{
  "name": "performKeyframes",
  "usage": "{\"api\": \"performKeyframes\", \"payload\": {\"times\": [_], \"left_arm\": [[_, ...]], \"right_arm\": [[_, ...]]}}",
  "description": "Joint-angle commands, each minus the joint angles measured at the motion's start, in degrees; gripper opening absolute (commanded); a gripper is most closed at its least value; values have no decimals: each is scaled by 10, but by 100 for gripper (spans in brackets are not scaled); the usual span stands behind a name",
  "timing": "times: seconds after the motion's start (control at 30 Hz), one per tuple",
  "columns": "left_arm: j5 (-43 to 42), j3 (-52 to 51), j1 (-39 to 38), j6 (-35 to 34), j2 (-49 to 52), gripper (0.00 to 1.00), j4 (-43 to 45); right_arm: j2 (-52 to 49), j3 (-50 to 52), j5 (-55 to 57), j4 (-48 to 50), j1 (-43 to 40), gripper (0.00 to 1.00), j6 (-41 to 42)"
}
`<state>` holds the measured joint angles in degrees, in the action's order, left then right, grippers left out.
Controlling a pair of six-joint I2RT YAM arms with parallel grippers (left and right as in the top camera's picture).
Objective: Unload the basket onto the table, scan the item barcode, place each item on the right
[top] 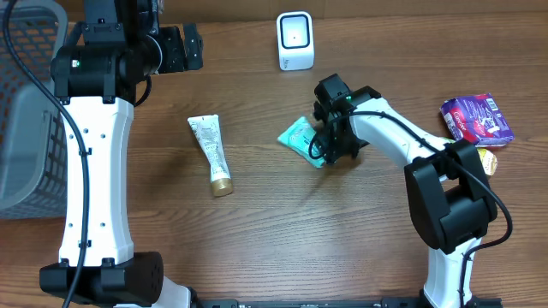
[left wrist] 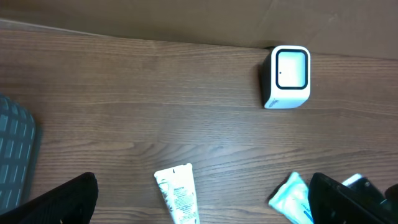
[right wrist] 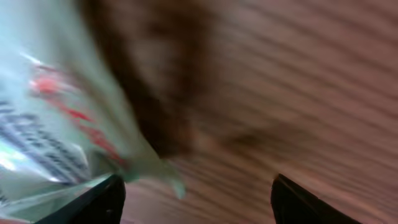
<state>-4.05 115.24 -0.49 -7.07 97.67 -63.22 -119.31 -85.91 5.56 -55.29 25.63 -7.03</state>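
Note:
A teal packet [top: 298, 135] lies flat on the wooden table, below the white barcode scanner [top: 295, 40]. My right gripper [top: 325, 147] hovers over the packet's right end. In the right wrist view, which is blurred, the gripper [right wrist: 198, 205] stands open, and the packet [right wrist: 50, 124] lies by the left finger with only a corner between the fingers. My left gripper [top: 184, 47] is raised at the back left, open and empty. Its wrist view shows the scanner [left wrist: 287, 76] ahead and the packet [left wrist: 291, 198] at the lower right.
A white tube [top: 211, 154] with a gold cap lies left of centre, seen also as the tube [left wrist: 179, 194] in the left wrist view. A grey basket [top: 26, 111] stands at the left edge. A purple packet [top: 477, 118] and a yellow item [top: 486, 160] lie far right.

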Motion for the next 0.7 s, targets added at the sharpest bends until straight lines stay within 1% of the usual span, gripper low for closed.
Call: {"api": "performKeyframes", "payload": {"times": [0.0, 0.1, 0.2, 0.27, 0.33, 0.4, 0.43, 0.5, 0.57, 0.63, 0.67], "left_arm": [[2, 8, -1, 11, 5, 100, 0], [2, 8, -1, 11, 5, 100, 0], [2, 8, -1, 11, 5, 100, 0], [2, 8, -1, 11, 5, 100, 0], [2, 8, -1, 11, 5, 100, 0], [2, 8, -1, 11, 5, 100, 0], [2, 8, -1, 11, 5, 100, 0], [2, 8, -1, 11, 5, 100, 0], [2, 8, -1, 11, 5, 100, 0], [2, 8, -1, 11, 5, 100, 0], [2, 8, -1, 11, 5, 100, 0]], "right_arm": [[17, -46, 69, -8, -6, 75, -7], [17, -86, 49, -12, -6, 75, 12], [17, -121, 2, -11, -6, 75, 59], [17, -131, -45, -8, -6, 75, 111], [16, -131, -82, -9, -7, 76, 208], [16, -126, -141, -4, -7, 78, 286], [15, -124, -180, 6, -6, 78, 310], [12, -117, -231, 39, 4, 77, 313], [5, -111, -219, 69, 19, 73, 313], [-4, -104, -189, 91, 35, 60, 329], [-8, -100, -170, 97, 42, 51, 352]]}}
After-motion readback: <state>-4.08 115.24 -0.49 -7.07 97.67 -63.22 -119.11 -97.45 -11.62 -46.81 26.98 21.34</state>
